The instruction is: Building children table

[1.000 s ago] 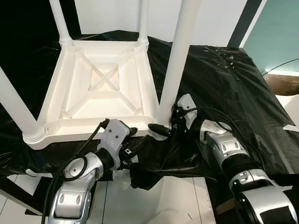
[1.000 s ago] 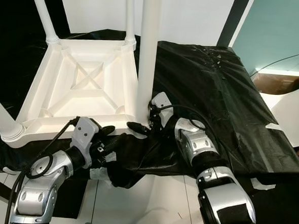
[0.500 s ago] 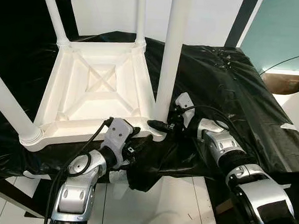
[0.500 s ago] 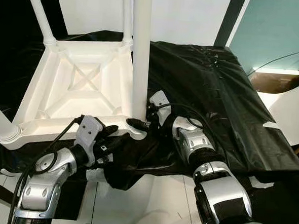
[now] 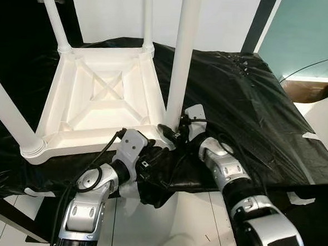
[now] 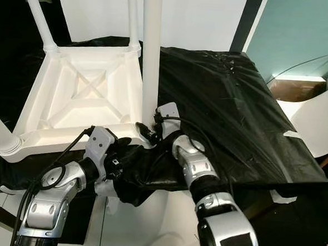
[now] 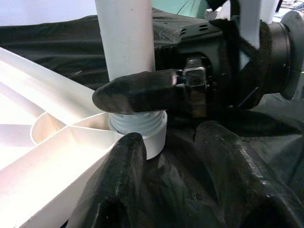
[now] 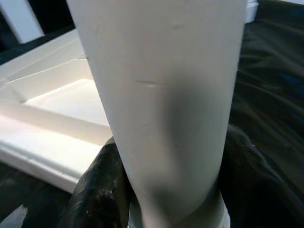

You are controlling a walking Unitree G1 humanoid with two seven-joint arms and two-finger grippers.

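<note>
A white plastic children's table (image 5: pixel 101 105) lies upside down on a bench covered with black plastic sheeting (image 5: pixel 248 106), toward the bench's left half, with its near side close to the bench's front edge. Its ribbed underside faces up, and four white legs rise from its corners. The leg (image 5: pixel 179 62) at the table's near right corner stands upright in a threaded collar (image 7: pixel 140 130) at that corner.

The right claw (image 5: pixel 172 132) is clamped on this leg just above the collar: in the right wrist view the white tube (image 8: pixel 161 109) sits tight between the two black fingers (image 8: pixel 97 190), one on each side. In the left wrist view one of those fingers (image 7: pixel 135 90) lies across the base of the leg, right over the collar threads.

The left claw (image 5: pixel 150 158) is raised at the bench's front edge, just beside the same corner of the table, its fingers (image 7: pixel 114 185) spread apart and holding nothing, above the crumpled sheeting that hangs over the edge. The two claws are close together, the left one in front of the right.

Beyond the bench's right end, part of a white curved object (image 6: pixel 320 121) shows on the floor.
</note>
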